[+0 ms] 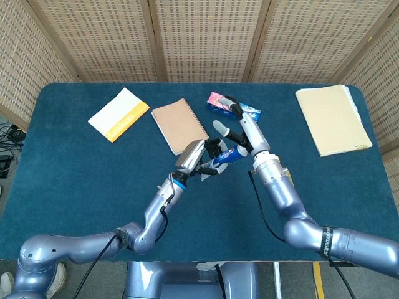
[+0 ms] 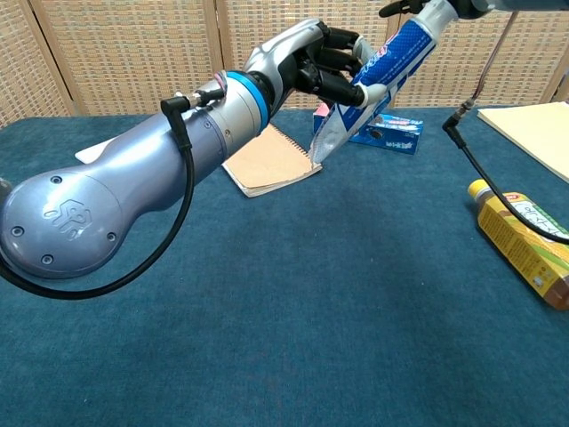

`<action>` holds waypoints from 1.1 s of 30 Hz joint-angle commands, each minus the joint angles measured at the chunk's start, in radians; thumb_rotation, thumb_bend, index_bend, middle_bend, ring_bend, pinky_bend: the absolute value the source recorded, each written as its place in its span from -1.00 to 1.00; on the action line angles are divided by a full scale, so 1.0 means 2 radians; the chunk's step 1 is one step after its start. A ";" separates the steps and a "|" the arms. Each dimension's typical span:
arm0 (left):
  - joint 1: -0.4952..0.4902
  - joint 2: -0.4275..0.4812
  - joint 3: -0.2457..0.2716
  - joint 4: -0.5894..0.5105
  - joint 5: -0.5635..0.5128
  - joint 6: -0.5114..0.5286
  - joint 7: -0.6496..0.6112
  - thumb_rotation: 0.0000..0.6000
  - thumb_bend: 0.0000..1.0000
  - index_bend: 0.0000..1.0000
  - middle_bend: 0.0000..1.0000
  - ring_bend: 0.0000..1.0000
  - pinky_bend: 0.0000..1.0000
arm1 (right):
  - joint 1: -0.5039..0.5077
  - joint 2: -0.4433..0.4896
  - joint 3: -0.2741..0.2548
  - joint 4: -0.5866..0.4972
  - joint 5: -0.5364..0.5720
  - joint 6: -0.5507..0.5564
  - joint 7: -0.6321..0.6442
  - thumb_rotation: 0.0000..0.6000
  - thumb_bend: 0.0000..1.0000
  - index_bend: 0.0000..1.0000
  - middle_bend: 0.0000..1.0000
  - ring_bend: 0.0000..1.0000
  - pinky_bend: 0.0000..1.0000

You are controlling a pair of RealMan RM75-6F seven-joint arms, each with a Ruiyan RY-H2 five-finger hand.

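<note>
A blue and white toothpaste tube (image 2: 375, 75) hangs tilted above the table, its flat crimped end pointing down. My left hand (image 2: 313, 60) wraps its dark fingers around the tube's middle. My right hand (image 2: 416, 7) holds the cap end at the top edge of the chest view. In the head view the tube (image 1: 225, 156) spans between the left hand (image 1: 198, 155) and the right hand (image 1: 241, 129) over the table's middle. Some of the right hand's fingers stick out away from the tube.
A brown spiral notebook (image 1: 179, 124) lies behind the hands, with a yellow and white booklet (image 1: 118, 114) to its left. A blue and pink cookie box (image 2: 382, 130) lies behind the tube. A cream folder (image 1: 332, 118) sits far right. A yellow bottle (image 2: 520, 242) lies on its side.
</note>
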 commanded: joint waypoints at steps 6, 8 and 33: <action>0.001 0.002 -0.001 -0.001 -0.004 0.000 0.002 1.00 0.14 0.51 0.17 0.05 0.06 | 0.001 0.007 0.001 -0.001 0.004 -0.002 -0.004 -0.91 -1.00 -0.73 -0.89 -1.00 -1.00; 0.004 0.004 0.002 0.000 -0.004 0.000 0.003 1.00 0.14 0.51 0.17 0.05 0.06 | 0.000 0.011 0.000 0.003 -0.004 0.004 -0.010 -0.93 -1.00 -0.73 -0.89 -1.00 -1.00; 0.090 0.131 0.171 0.065 0.129 0.003 0.023 1.00 -0.41 -0.04 -0.28 -0.24 -0.19 | -0.092 0.089 -0.105 0.069 -0.146 0.051 -0.099 -0.97 -1.00 -0.80 -0.93 -1.00 -1.00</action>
